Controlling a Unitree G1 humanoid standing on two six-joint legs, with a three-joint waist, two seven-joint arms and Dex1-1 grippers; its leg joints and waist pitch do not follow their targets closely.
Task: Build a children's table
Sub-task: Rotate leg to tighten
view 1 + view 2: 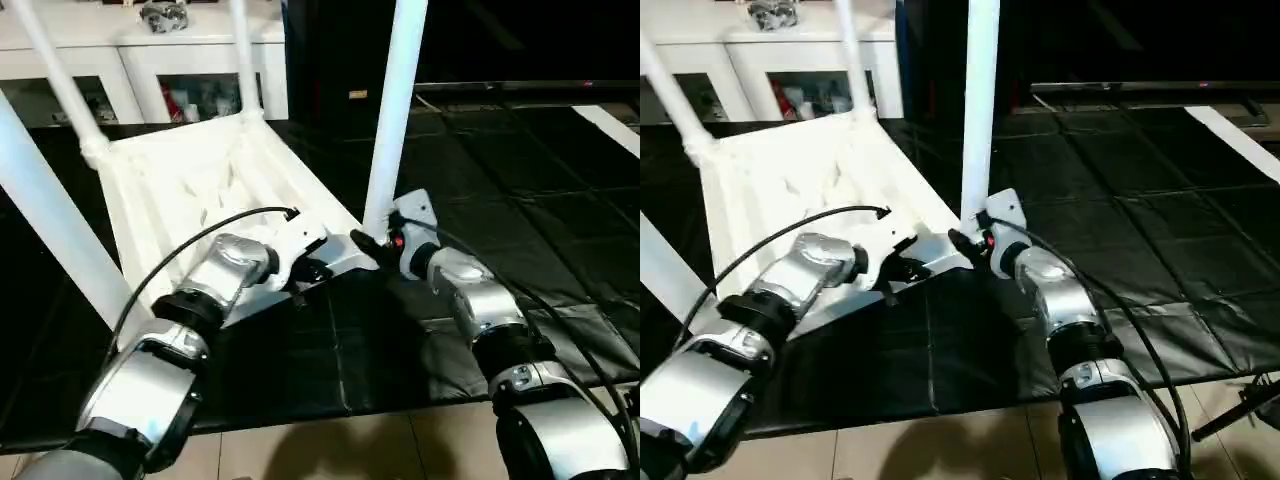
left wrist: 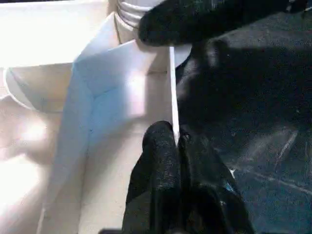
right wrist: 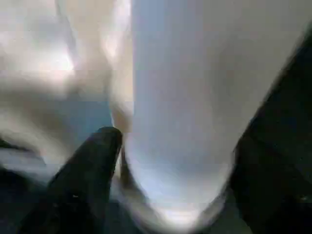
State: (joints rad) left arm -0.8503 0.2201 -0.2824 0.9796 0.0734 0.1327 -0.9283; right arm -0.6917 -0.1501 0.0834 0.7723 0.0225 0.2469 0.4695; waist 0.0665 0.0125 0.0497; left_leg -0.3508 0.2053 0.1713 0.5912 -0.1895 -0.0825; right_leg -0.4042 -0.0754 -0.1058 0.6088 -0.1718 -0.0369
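Black floor mat [image 1: 520, 170] covers most of the ground; a strip of tan floor [image 1: 380, 445] shows along the near edge.

White cabinet [image 1: 150, 55] stands at the back with glass doors; its contents are too small to identify, and its top runs out of frame.

Children's table [image 1: 190, 190] lies upside down on the mat, tilted, ribbed underside facing up. The underside is washed out by glare, so the rib pattern is hard to read. Its near edge is partly covered by the left forearm.

Legs: four stand up from the corner sockets, all cut off at the edges of frame. Near right leg [image 1: 395, 110] rises from the corner next to the right hand. Near left leg [image 1: 45, 220] crosses the left side of the picture, its foot hidden behind the left arm. The far left leg [image 1: 60, 85] and the far right leg [image 1: 240, 55] rise at the cabinet side.

Left hand [image 1: 312, 268] is clenched on the thin rim of the table top at the near edge; in the left wrist view the two fingers [image 2: 161, 175] press together on that rim.

Right hand [image 1: 372, 243] sits at the base of the near right leg. In the right wrist view one finger [image 3: 92, 161] lies beside the leg, the other is on its right side; the picture is blurred, so I cannot tell whether it grips or has let go.
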